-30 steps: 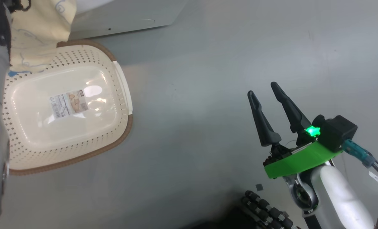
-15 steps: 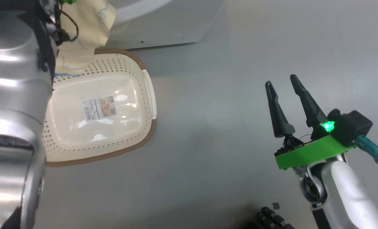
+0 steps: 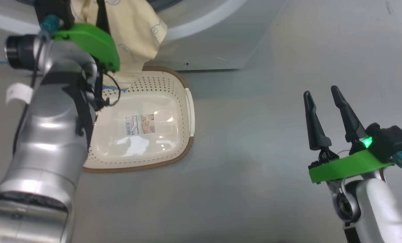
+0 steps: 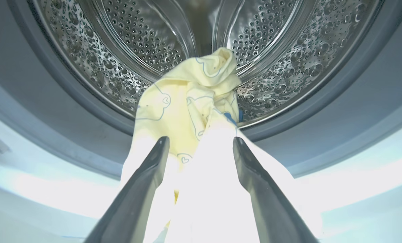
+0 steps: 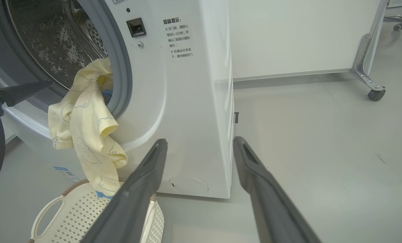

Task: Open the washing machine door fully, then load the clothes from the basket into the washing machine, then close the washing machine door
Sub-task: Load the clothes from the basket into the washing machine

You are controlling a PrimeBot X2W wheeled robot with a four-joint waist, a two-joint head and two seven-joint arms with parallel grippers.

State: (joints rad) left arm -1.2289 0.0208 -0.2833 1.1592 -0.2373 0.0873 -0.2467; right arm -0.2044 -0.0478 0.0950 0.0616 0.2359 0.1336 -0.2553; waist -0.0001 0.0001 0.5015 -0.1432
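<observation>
One of the clothes point(image 3: 136, 30), pale yellow with blue line prints, hangs from the washing machine point(image 3: 204, 50) mouth down to the basket point(image 3: 184, 135). The basket's floor is bare but for a label sticker point(image 3: 140, 124). In the left wrist view my left gripper point(image 4: 200, 139) is open, pointing into the steel drum point(image 4: 136, 33), with the garment point(image 4: 187, 101) draped over the gasket just beyond and under its fingers. My right gripper point(image 3: 320, 90) hovers open over bare floor, right of the basket. The washing machine door is open, its edge just in view at the far left.
The right wrist view shows the washer's white side point(image 5: 187, 101), the hanging garment point(image 5: 82, 128), the basket point(image 5: 69, 216) at its foot and open grey floor to the right. A wheeled metal frame point(image 5: 373, 91) stands far right by a white wall panel.
The head camera has swung, so the whole picture slid right and the washer's mouth came in. My left arm now reaches up to that mouth. The right gripper stays open.
</observation>
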